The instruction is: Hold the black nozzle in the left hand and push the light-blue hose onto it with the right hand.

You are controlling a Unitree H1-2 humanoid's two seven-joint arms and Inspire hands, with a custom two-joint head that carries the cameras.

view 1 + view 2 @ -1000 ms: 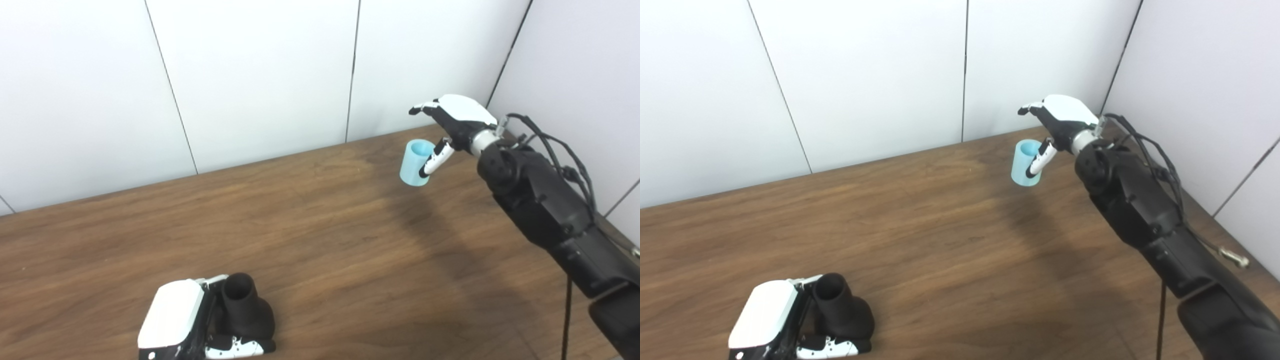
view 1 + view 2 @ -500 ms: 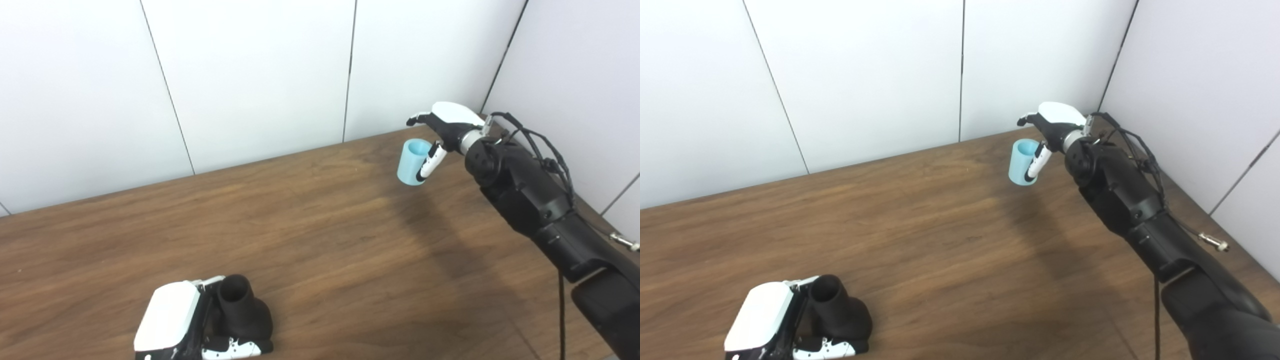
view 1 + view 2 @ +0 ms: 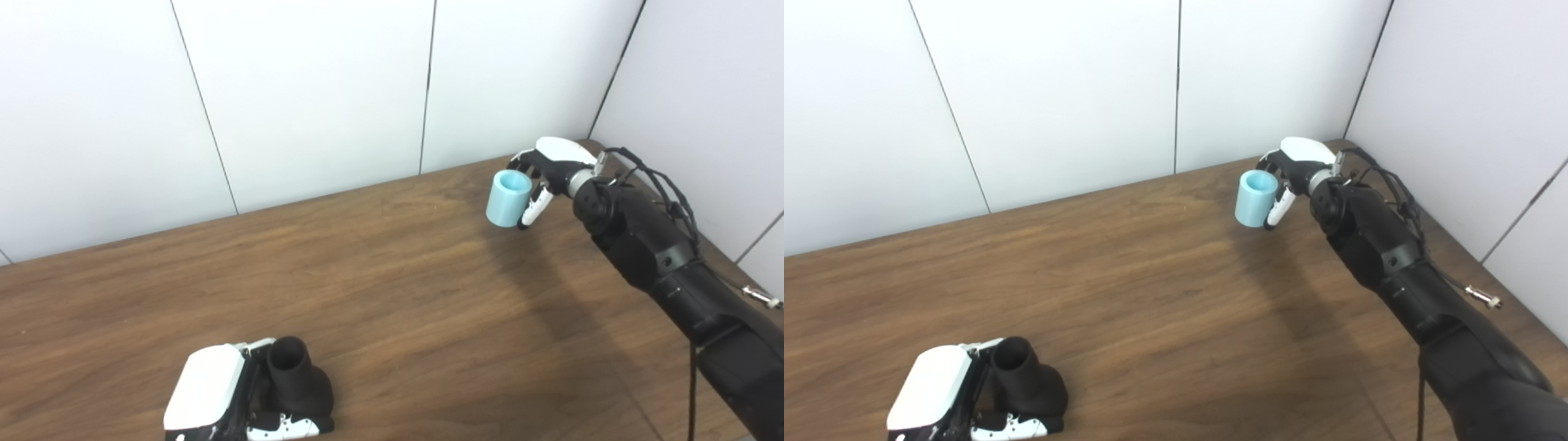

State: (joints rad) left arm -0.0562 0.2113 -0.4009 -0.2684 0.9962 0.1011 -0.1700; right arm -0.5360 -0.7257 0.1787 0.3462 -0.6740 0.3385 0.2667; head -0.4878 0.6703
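Over the last second the right hand (image 3: 554, 164) is curling its fingers (image 3: 531, 208) in around the light-blue hose (image 3: 508, 198) at the far right of the surface (image 3: 392, 269), where a moment ago they were spread above it. The grasp looks nearly made. At the near left, the left hand (image 3: 211, 395) is staying clamped on the upright black nozzle (image 3: 297, 383), well apart.

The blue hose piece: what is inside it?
The blue hose piece shows an open, hollow top with nothing visible inside. Its lower interior is hidden. The right hand is closing around it from the right.
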